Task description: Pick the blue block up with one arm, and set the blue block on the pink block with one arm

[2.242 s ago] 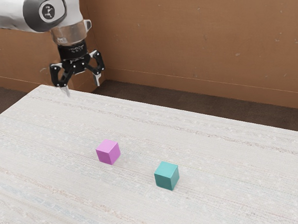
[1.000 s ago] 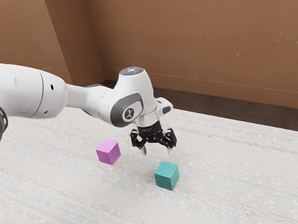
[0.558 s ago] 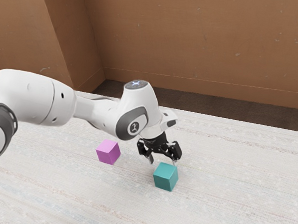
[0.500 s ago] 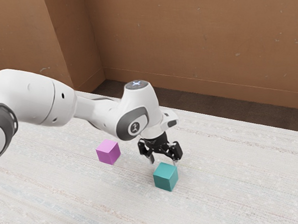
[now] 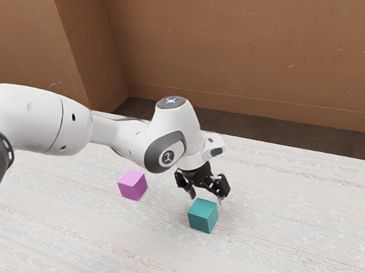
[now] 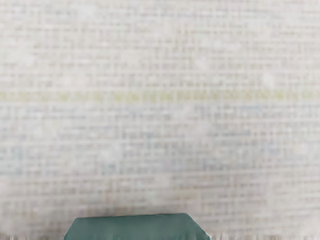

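Status: pre-grasp stage of the pick. Nothing lifted, nothing stacked.

Blue block: teal-blue in the render, lying flat on the counter, toward the exterior view's right of the pink block and clearly apart from it. Visible in the wrist view as a dark teal edge just under the hand, against the pale woven counter surface.

End effector: just above the blue block and slightly to its far side, fingers pointing down and spread apart, clamped on nothing. No contact with the block's side faces apparent; a light touch at its top edge not to be ruled out at this closeness.

Done, judging from the layout: approach to the blue block, with a finger spread that looks wide enough to straddle it.

Left to do:
- Centre over the block.
- Lower until the fingers bracket two opposite faces.
- Close and lift clear of the counter.
- Carry toward the exterior view's left, to a point over the pink block.
- Set down squarely on its top face, release, withdraw.

Judged progress: early. Both the pick and the placement outstanding.

Caution: possible nudge of the block if lowered while off centre; little margin on the pink block's small top face.
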`<move>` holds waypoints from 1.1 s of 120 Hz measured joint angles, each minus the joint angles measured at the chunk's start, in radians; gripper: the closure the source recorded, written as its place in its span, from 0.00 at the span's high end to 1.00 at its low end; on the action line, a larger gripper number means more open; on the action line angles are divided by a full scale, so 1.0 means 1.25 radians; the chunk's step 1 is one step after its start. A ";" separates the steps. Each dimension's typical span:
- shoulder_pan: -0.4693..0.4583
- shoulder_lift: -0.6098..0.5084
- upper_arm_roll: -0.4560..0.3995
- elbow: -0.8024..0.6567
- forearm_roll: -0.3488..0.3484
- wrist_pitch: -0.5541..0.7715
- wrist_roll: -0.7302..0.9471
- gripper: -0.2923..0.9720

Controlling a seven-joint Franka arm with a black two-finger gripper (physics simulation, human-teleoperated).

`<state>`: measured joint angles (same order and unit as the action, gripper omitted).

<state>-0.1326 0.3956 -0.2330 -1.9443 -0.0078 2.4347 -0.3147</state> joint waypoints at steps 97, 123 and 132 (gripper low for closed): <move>0.004 -0.013 0.000 -0.073 -0.040 0.015 -0.028 0.77; 0.007 0.019 0.001 -0.054 -0.038 0.017 -0.030 0.77; 0.008 0.023 0.000 -0.053 -0.038 0.018 -0.030 0.77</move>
<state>-0.1230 0.4248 -0.2329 -2.0105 -0.0555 2.4568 -0.3528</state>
